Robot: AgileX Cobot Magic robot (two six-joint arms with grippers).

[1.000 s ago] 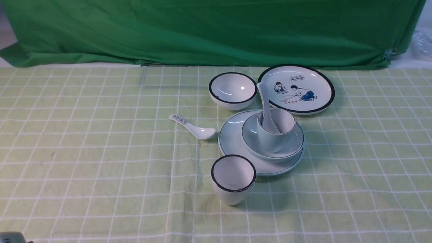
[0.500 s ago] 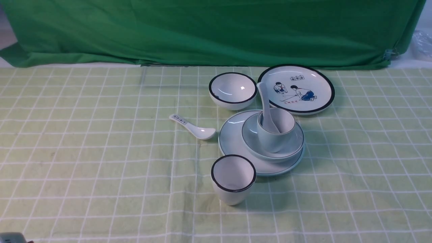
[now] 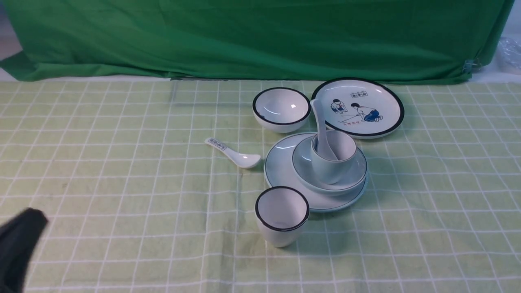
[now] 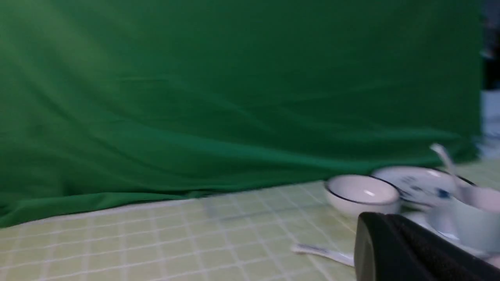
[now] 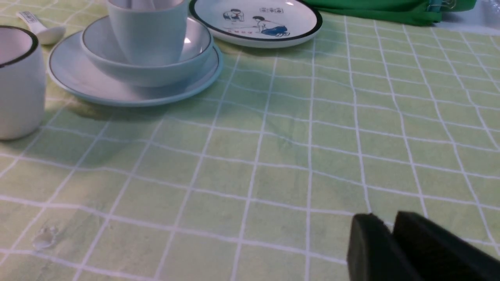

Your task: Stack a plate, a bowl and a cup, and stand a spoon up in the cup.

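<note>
At the near left corner of the front view, the left fingers [image 3: 18, 244] show as a dark blurred shape over the checked green cloth [image 3: 122, 183] on the counter; they are pressed together, hold nothing, and stand well apart from the crockery.

Further right, a white spoon with print on its handle [image 3: 234, 153] lies flat on the cloth, its scoop just beside the plate's left edge. Far of it stands a deep black-rimmed bowl [image 3: 281, 109]. Near of it stands a tapered black-rimmed cup [image 3: 281, 215], upright, close to the plate's near-left edge.

The plate [image 3: 279, 171] sits right of centre on the counter. The bowl [image 3: 350, 173] rests on it, set toward its right side. The cup [image 3: 331, 165] stands upright inside the bowl, and the spoon [image 3: 320, 122] stands in the cup with its scoop down and its handle leaning up toward the far left.

Far right of the stack lies a black-rimmed plate with drawn figures [image 3: 358, 106], and a green drape [image 3: 260, 36] hangs along the far edge.

In the right wrist view, the right fingers [image 5: 390, 242] lie close together with only a thin line between them, well above bare cloth near and right of the stack, gripping nothing.
</note>
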